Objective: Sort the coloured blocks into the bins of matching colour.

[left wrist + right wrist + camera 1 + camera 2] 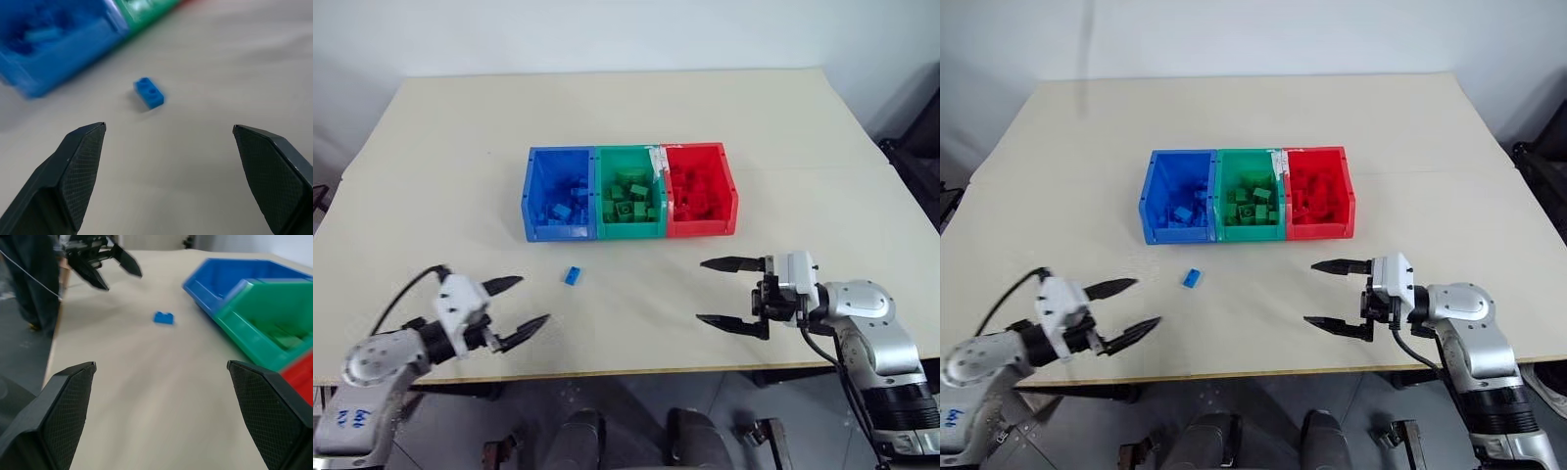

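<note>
nearly done, as i read it: the blue bin [540, 196], green bin [604, 186] and red bin [729, 186] all hold matching bricks. one blue block [572, 276] lies on the table [431, 147] just before the blue bin. my left gripper [515, 307] and right gripper [728, 293] hang wide open, empty.

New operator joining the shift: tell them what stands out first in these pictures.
A row of three bins, blue bin, green bin and red bin, sits mid-table, each holding bricks of its own colour. One blue brick lies alone in front of the blue bin, between the left gripper and the right gripper, both with jaws open.
</note>
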